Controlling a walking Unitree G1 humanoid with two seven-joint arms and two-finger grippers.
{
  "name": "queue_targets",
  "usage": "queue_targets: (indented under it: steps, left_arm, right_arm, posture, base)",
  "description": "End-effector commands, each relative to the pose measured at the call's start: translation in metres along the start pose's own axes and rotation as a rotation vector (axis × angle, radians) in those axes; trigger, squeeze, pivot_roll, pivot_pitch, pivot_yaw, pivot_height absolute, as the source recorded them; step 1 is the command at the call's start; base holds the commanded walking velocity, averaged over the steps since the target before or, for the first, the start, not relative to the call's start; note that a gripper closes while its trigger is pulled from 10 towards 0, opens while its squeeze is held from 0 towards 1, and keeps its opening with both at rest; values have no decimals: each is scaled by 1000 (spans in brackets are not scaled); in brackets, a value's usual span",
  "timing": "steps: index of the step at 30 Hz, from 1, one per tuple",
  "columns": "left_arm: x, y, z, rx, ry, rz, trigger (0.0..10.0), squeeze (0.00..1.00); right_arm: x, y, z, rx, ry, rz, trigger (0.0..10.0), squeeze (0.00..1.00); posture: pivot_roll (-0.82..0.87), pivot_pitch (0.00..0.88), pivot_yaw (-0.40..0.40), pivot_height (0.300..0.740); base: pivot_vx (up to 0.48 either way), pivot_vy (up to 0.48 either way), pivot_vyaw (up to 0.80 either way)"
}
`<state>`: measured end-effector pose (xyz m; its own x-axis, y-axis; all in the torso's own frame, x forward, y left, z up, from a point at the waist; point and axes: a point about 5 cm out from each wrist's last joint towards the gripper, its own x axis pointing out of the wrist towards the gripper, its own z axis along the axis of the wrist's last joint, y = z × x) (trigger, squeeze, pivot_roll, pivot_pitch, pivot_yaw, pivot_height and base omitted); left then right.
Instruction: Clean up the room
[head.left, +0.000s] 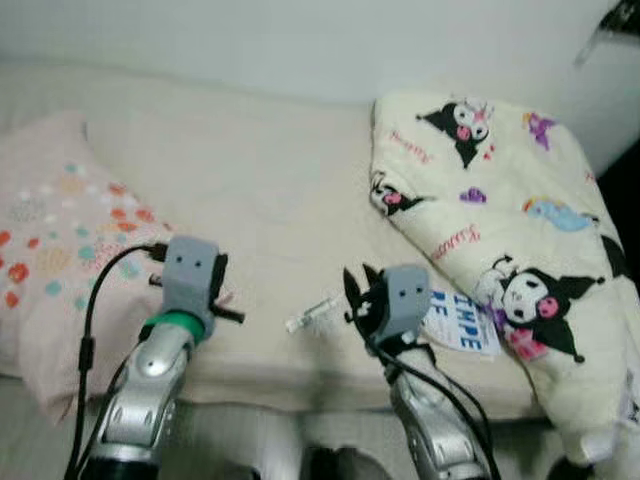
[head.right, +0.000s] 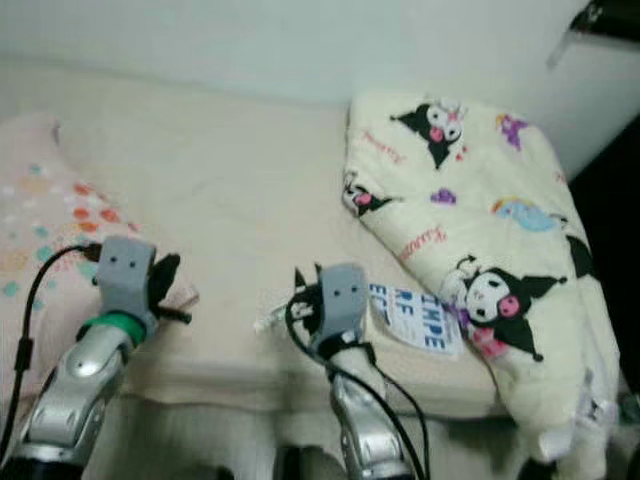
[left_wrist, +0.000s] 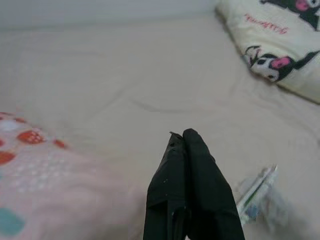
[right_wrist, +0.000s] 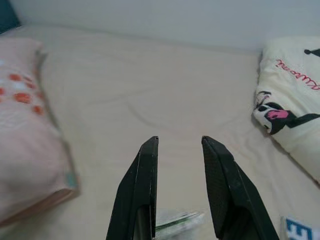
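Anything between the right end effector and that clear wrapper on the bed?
Nothing visible. The right end effector, fingers open, hovers just short of the clear wrapper, which lies on the bare bed sheet between pillow and blanket.

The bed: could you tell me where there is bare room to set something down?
The widest free patch is the sheet between the pink pillow and the cartoon-print quilt, back toward the wall. The near edge is crowded: a clear wrapper, a blue-lettered packet, and above it, both grippers, left and right.

Count on the bed (head.left: 250, 190)

One pillow (head.left: 60, 240), one quilt (head.left: 500, 230), one wrapper (head.left: 312, 313), one card (head.left: 462, 322), and, above it, two grippers: left (head.left: 232, 300), right (head.left: 356, 300).
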<state>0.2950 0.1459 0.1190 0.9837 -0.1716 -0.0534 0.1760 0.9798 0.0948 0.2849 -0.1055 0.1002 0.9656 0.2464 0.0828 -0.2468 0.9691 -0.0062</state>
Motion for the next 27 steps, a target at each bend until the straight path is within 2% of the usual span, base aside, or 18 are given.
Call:
queue_targets:
  steps: [1,5,6,9,12,16,24,27]
  left_arm:
    - [-3,4,-12,-46,61,20,10000,0]
    - [-1,6,-12,-95,67,33,10000,0]
    - [1,9,-11,-141,60,62,10000,0]
    - [3,11,-10,-158,49,78,10000,0]
    - [9,14,-7,-105,17,109,10000,0]
    - [13,10,-3,-53,-6,89,10000,0]
    - [14,-1,-2,-59,5,37,10000,0]
    - [14,-4,-3,-59,11,26,10000,0]
  right_arm:
    - [-3,-5,-4,-21,13,-14,10000,0]
    - [-2,-9,-2,-32,7,-29,10000,0]
    - [1,-17,-1,-43,7,-51,10000,0]
    - [2,-22,0,-50,8,-64,10000,0]
    - [5,-30,0,-60,14,-87,10000,0]
    - [8,-33,-1,-41,16,-99,10000,0]
    - [14,-29,-5,57,22,-166,10000,0]
    - [13,-27,-7,63,30,-172,10000,0]
  posture:
    - [16,98,11,740]
    - [12,99,-2,740]
    - [0,104,-23,740]
    - [-1,105,-28,740]
    - [-5,118,-53,740]
    - [4,124,-49,740]
    - [11,122,-19,740]
    - [13,121,-14,740]
  base:
    - [0,0,0]
    - [0,0,0]
    - [0,0,0]
    - [0,0,0]
    - [0,0,0]
    - [0,0,0]
    - [0,0,0]
    - [0,0,0]
